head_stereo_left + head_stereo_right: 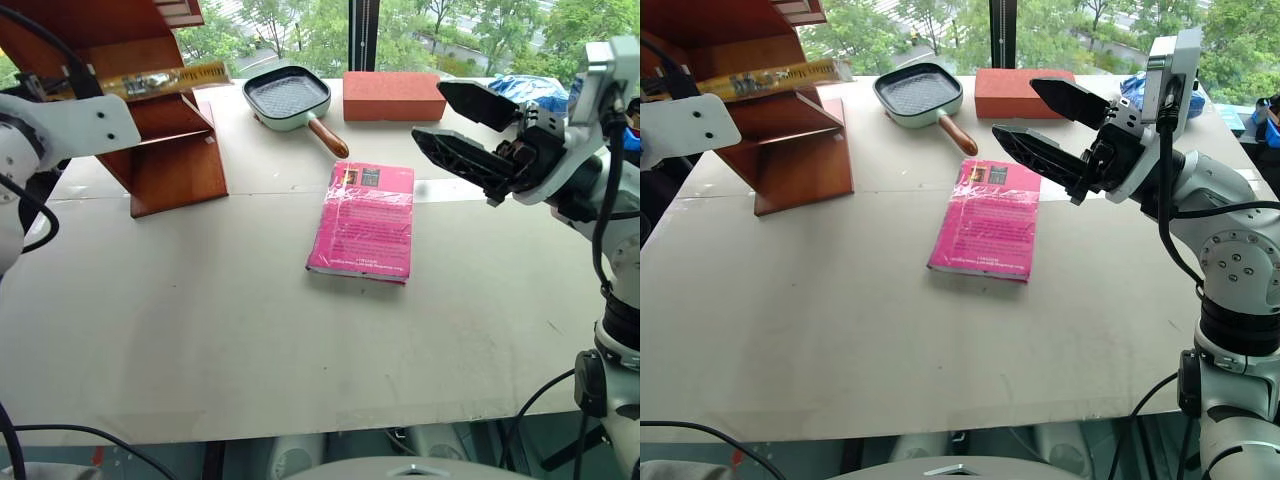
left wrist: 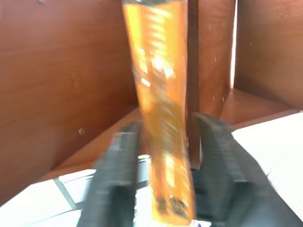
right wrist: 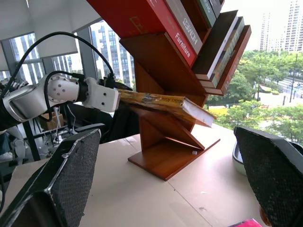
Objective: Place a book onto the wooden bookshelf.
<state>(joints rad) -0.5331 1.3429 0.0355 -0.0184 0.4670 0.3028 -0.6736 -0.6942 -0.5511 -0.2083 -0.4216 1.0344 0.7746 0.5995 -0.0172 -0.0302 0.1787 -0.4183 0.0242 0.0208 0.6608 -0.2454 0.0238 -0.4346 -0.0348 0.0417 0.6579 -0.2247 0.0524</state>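
The book [image 3: 161, 103] lies on a slanted board of the bookshelf [image 1: 165, 150] at the desk's far left corner, between the parted fingers of the left gripper [image 2: 168, 175], which should back straight out; right gripper [image 1: 1040, 125] hangs open.

Pink book [image 1: 364, 220] mid-table; green grill pan [image 1: 288, 97] (wooden handle) beside red block [image 1: 393, 96].

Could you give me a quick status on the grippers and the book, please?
Left gripper fingers astride the book, grip unclear. Right gripper open, empty. Book lies on the wooden bookshelf board. Nothing in the way.
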